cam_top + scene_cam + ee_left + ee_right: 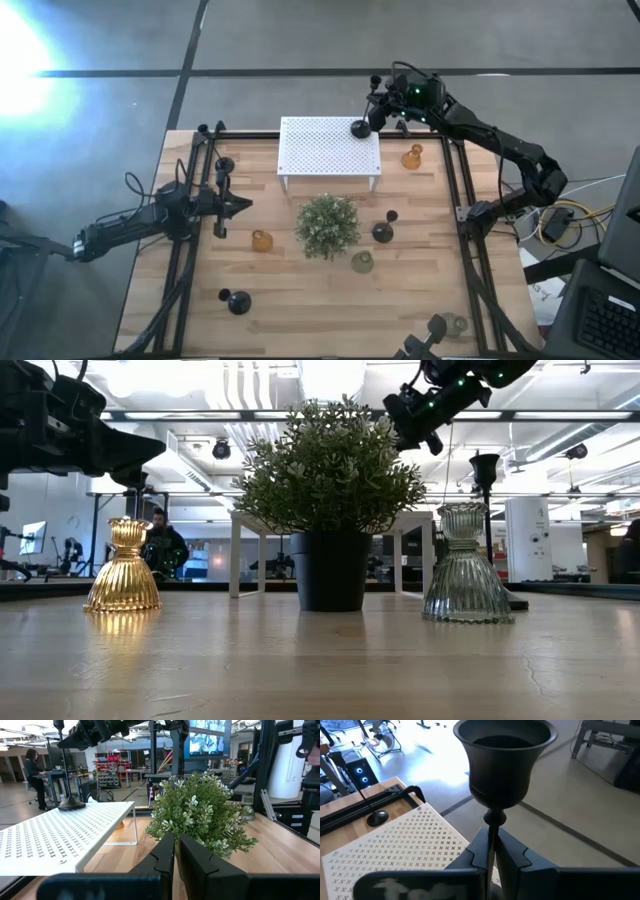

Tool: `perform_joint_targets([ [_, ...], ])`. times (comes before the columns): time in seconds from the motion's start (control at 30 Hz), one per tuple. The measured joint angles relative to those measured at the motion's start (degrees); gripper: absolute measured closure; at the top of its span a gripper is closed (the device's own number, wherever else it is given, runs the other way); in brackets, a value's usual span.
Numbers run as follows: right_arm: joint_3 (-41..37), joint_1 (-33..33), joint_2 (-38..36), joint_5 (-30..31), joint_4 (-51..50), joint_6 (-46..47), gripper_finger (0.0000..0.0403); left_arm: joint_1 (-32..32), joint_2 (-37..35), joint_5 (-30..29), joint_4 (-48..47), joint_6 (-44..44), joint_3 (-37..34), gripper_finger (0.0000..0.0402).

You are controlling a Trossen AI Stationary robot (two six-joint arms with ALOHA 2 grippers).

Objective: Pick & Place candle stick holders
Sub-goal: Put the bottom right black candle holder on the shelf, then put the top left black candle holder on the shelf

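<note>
A tall black candle stick holder stands with its round base [360, 128] on the far right corner of the white perforated stand [320, 150]. My right gripper [378, 112] is shut on it; its cup [505, 760] rises above the fingers. My left gripper [240, 205] is shut and empty over the table's left side, pointing at the green plant [327, 225]. Amber holders [262, 240] [413, 156], a clear-grey one [362, 262] and black ones [383, 232] [238, 302] stand on the table. My right gripper pinches the tall holder's thin stem [492, 827] between its two fingers, just below the cup. The fingers come from the table's far right side, slanting down, and lie across the stem. The holder is upright, and its base [71, 802] appears to rest on the stand.
The plant stands mid-table, just near of the stand. Another thin black stem on a round base [377, 817] stands by the left rail. A clear holder [455, 325] sits at the near right. Black frame rails [452, 200] run along both sides. People show in the room beyond.
</note>
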Motion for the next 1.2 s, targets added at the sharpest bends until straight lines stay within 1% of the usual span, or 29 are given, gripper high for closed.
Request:
perform_joint_targets([
  [0.53,1.67,-0.02,0.25,0.13,-1.89,-1.44,0.0391,0.0,-0.02,0.02,0.0,0.0,0.0,0.0371],
  [0.67,1.51,-0.02,0.25,0.24,-1.6,-1.45,0.0381,0.0,0.0,0.01,-0.01,0.0,0.0,0.0371],
  [0.93,1.49,-0.02,0.25,0.27,-0.69,-1.64,0.0331,0.01,0.0,0.02,0.01,0.01,0.0,0.0371],
  [1.13,1.49,-0.02,0.25,0.42,0.78,-1.47,0.0276,-0.01,-0.01,0.01,0.0,0.0,0.0,0.0371],
  [1.2,1.49,-0.02,0.25,1.4,0.71,-1.45,0.0254,-0.01,0.0,0.02,-0.01,0.01,-0.02,0.0371],
])
